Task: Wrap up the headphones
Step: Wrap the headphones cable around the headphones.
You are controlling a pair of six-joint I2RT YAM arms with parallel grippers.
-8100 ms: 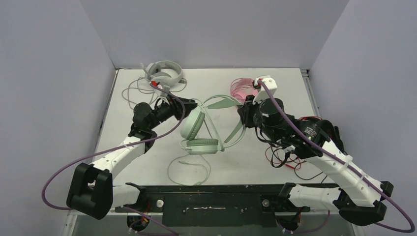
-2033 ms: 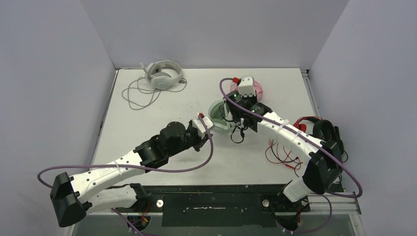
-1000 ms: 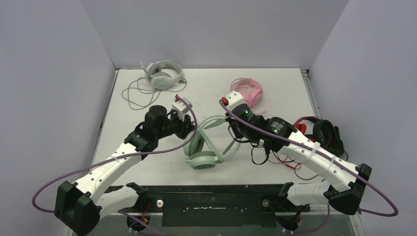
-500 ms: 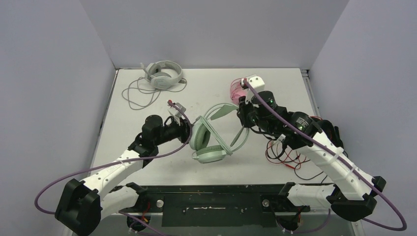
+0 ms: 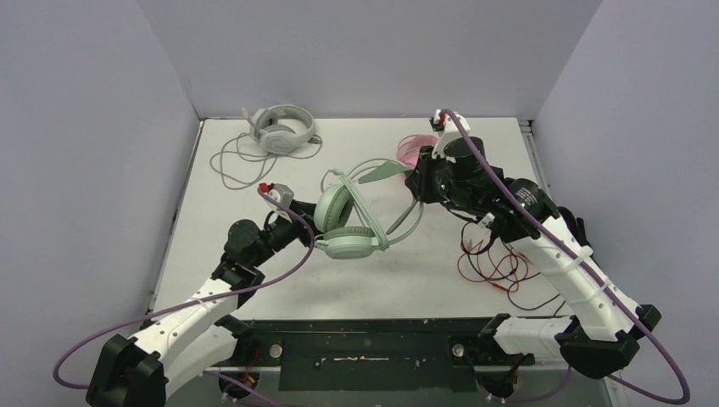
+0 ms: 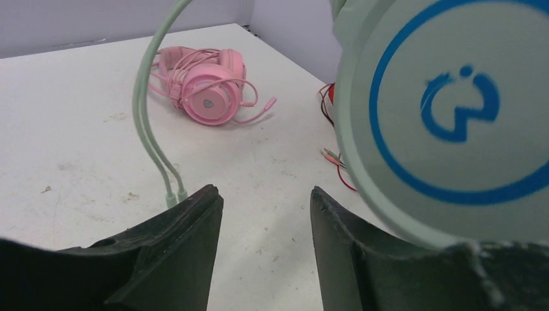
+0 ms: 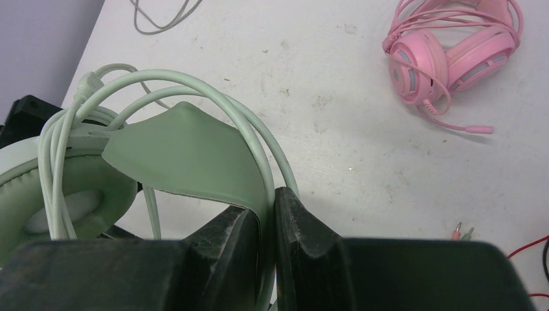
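pinching mint green headphones (image 5: 349, 243), right claw (image 7: 267, 214)

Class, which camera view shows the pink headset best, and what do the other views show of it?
The left wrist view: the pink headset lies whole and unobstructed. The right wrist view clips its top edge; the top view shows only a sliver behind the right arm.

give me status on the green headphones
Left gripper open, empty. Right gripper shut on green headphones, at the band. Pink headphones lie apart.
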